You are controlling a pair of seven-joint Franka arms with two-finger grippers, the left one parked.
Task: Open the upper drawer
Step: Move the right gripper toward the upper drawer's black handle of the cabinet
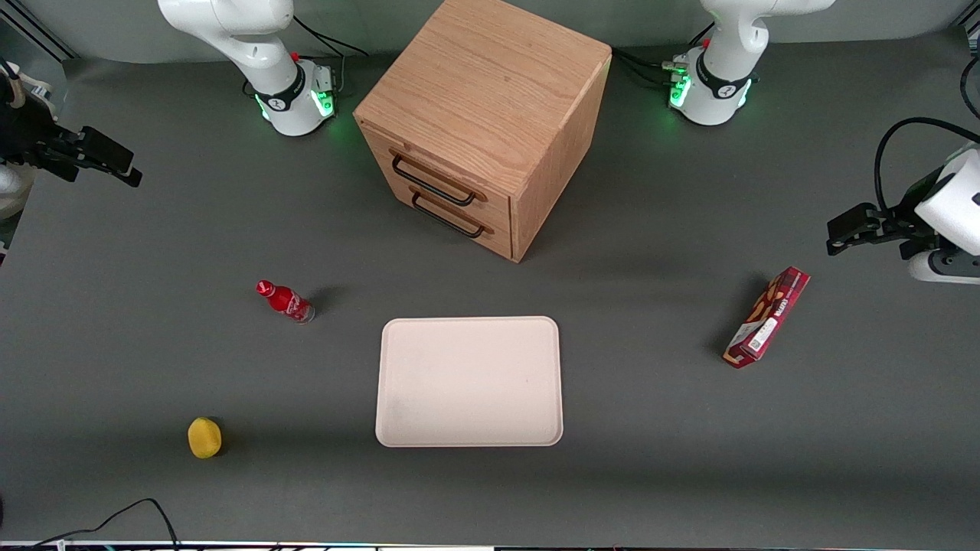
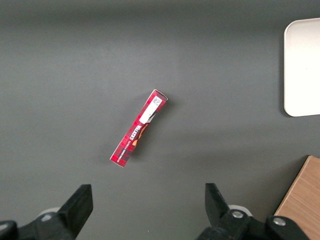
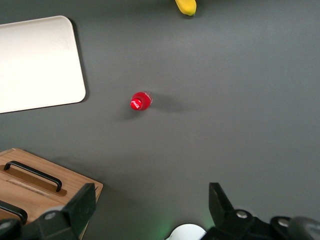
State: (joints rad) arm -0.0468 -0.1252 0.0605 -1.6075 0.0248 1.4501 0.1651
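- Up front, in the front view, the oak cabinet (image 1: 490,115) stands on the dark table (image 1: 651,474), turned at an angle, midway between the two arm bases.
- On its front, the upper drawer (image 1: 442,174) sits flush and closed, its black bar handle (image 1: 430,182) directly above the lower drawer (image 1: 453,213), which is closed too.
- Well apart from the cabinet, toward the working arm's end of the table and raised above it, the gripper (image 1: 115,164) hangs with its jaws spread and nothing between them.
- Nearer to the front camera than the cabinet lies a pale tray (image 1: 469,381); a red bottle (image 1: 285,301) stands beside the tray, on the working arm's side of the cabinet.
- A yellow fruit (image 1: 204,437) lies nearer the camera than the bottle, and a red snack box (image 1: 767,317) lies toward the parked arm's end, well away from the cabinet.
- Next, the left wrist view shows the snack box (image 2: 139,128) on the table, a corner of the tray (image 2: 302,67) and an edge of the cabinet (image 2: 302,197).
- Lastly, in the right wrist view the gripper (image 3: 150,210) has its dark fingers (image 3: 82,207) set wide apart over bare table, just beside a corner of the cabinet (image 3: 75,182).
- Both handles show there, the upper drawer (image 3: 27,185) still shut; the bottle (image 3: 140,101), tray (image 3: 37,62) and fruit (image 3: 186,6) lie farther from the cabinet.
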